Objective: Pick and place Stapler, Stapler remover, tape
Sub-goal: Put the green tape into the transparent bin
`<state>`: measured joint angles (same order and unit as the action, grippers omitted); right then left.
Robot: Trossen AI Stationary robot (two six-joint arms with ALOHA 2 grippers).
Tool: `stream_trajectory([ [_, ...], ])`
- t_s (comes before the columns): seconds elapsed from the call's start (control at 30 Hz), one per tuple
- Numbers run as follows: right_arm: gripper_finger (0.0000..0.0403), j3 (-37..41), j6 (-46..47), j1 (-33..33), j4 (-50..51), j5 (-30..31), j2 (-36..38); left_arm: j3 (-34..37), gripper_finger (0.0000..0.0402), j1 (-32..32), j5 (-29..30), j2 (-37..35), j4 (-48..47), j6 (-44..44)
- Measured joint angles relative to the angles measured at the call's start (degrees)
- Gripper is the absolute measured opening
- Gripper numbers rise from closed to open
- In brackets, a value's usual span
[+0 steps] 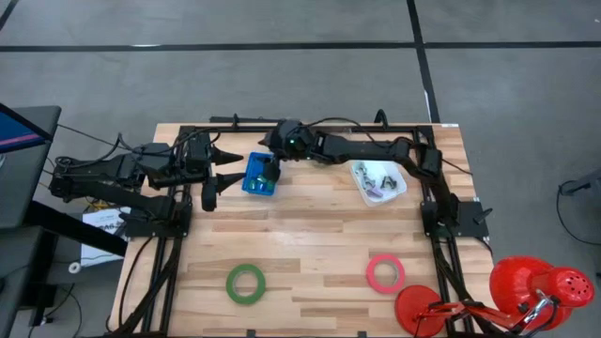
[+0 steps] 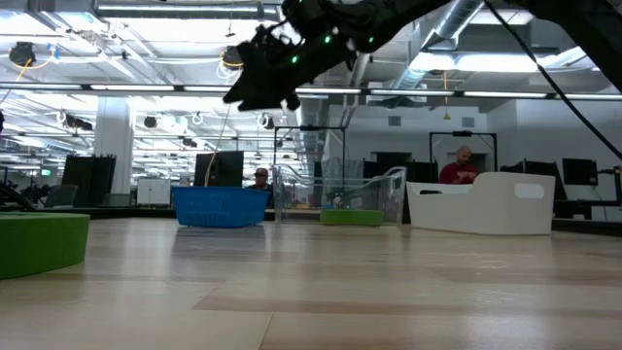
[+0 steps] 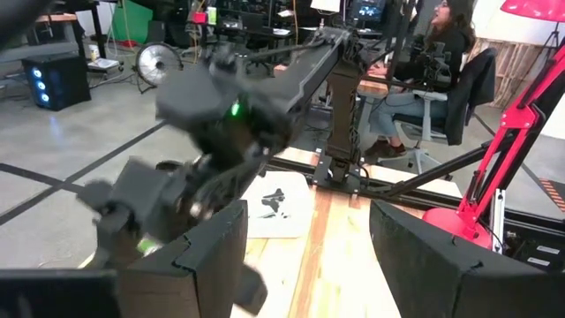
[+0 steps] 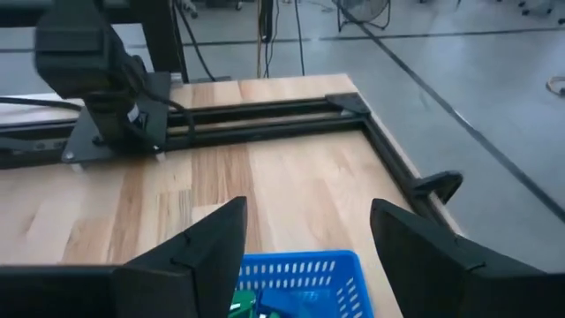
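a: right gripper (image 1: 272,169) position?

b: reaching across the far side of the table, above the blue basket (image 1: 259,176). right wrist view shows its two fingers (image 4: 207,243) spread apart with nothing between them, basket (image 4: 305,283) just below, something green inside it at the near edge. can't tell what that is.

a: left gripper (image 1: 214,174)?

b: at the left of the table, just beside the basket. fingers (image 3: 199,252) apart in its wrist view, empty. that view looks straight at the right arm's wrist (image 3: 225,106), blurred.

a: tape?

b: two rolls visible from above, both flat on the wooden table (image 1: 310,244) at the near side, well apart from each other and from both grippers. green tape roll (image 1: 245,283) near-left, pinkish-red tape roll (image 1: 385,273) near-right. low view catches a green roll (image 2: 39,243) at its left edge, close to the camera.

a: other containers?

b: white tray (image 1: 378,180) on the far right, holding a few small dark items, too small to name. low view shows it (image 2: 481,204) to the right of the blue basket (image 2: 222,206), with a clear-walled box (image 2: 335,199) between them.

a: stapler, remover?

b: cannot identify either.

a: surroundings?

b: red lamp (image 1: 535,286) at the table's near-right corner. two seated people in the room beyond, one person (image 2: 457,167) behind the white tray.
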<state>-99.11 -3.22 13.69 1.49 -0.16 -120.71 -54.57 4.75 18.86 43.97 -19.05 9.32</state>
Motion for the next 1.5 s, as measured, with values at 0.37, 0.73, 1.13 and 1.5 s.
stream_trajectory([
  [0.37, 0.0232, 0.0, 1.7, -0.7, 13.9, -4.4, 10.3, 0.0, 0.0227, 0.0, 0.0, 0.0, 0.0, 0.0],
  [0.73, 0.0182, 0.0, 2.0, -7.3, 19.6, -4.3, 16.9, 0.0, 0.0227, 0.0, 0.0, 0.0, 0.0, 0.0],
  [1.13, 0.0016, 0.0, 1.7, -19.2, 25.1, 1.7, 17.7, 0.0, 0.0227, 0.0, 0.0, 0.0, 0.0, 0.0],
  [1.5, 0.0001, 1.4, 2.7, -23.2, 28.2, 2.3, 17.8, 0.0, 0.0227, 0.0, 0.0, 0.0, 0.0, 0.0],
])
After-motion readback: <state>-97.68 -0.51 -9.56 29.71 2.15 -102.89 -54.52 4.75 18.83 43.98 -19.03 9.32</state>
